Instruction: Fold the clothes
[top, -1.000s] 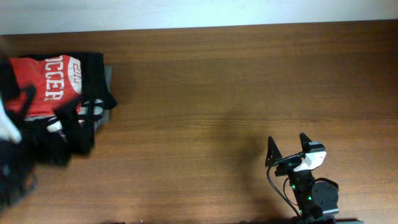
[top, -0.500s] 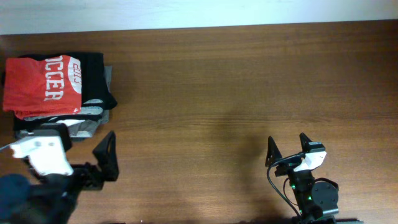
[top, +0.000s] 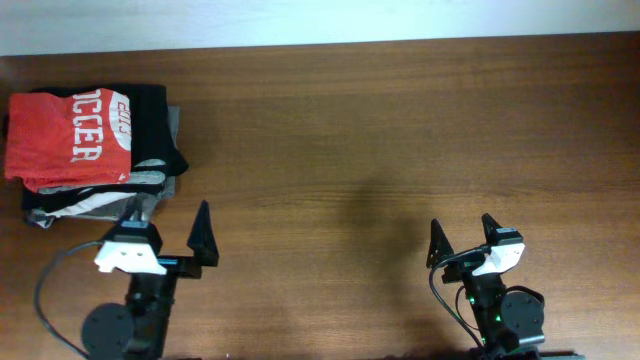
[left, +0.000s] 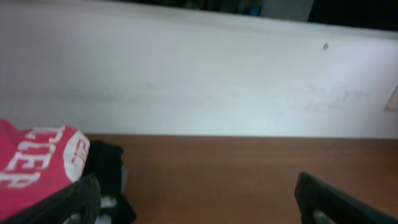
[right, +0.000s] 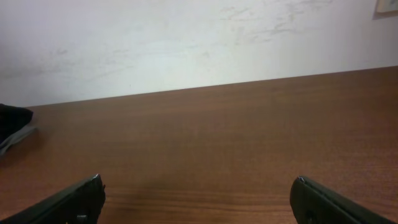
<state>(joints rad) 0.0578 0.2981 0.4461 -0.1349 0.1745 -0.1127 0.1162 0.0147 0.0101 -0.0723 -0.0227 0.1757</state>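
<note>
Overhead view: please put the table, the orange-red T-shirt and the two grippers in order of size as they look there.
1. table
2. orange-red T-shirt
3. left gripper and right gripper: the left looks slightly wider, perhaps only nearer the camera, so unranked.

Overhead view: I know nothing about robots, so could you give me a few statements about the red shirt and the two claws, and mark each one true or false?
1. The red T-shirt lies folded on top of a pile of dark garments. True.
2. The left gripper is clamped on the shirt. False: its jaws are open and hold nothing.
3. The right gripper is open and empty. True.
4. The pile sits in the middle of the table. False: it is at the table's left end.
</note>
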